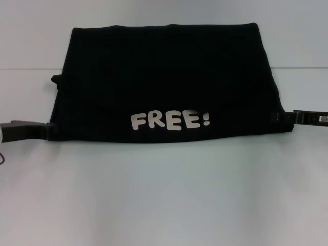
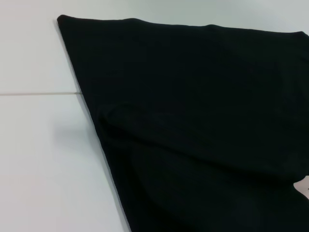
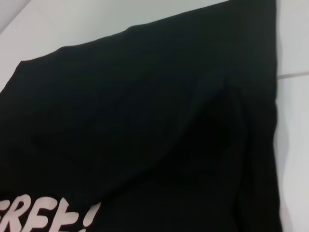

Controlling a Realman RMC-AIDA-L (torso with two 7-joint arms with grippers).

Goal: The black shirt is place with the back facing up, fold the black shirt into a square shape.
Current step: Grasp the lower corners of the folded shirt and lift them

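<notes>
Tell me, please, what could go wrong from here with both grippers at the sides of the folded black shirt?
1. The left gripper and right gripper could pull unevenly on the black shirt, so the next fold may come out skewed.
2. A bit of fabric pokes out at the shirt's left edge; it could spoil the square shape.
3. The folded-over flap with the FREE! print lies loosely and might slip open.

black shirt [image 2: 193, 121] spread flat on white table [image 2: 38, 159], soft crease across fabric, both far corners visible
</notes>
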